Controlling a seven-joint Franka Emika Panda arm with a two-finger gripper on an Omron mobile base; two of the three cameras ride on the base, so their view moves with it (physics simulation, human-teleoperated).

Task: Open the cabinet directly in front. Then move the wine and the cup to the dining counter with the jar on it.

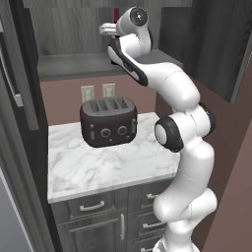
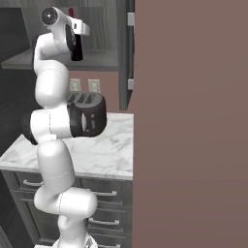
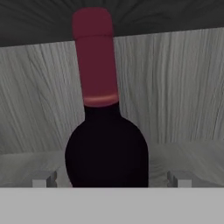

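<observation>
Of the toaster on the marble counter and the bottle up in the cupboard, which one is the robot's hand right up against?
The wine bottle, dark with a red foil neck: it stands between the open fingers. The toaster sits lower down.

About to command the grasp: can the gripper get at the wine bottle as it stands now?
Probably yes. The cabinet is open, and in the hand view the wine bottle stands upright dead ahead, between the open gripper fingertips, with nothing in front of it.
</observation>
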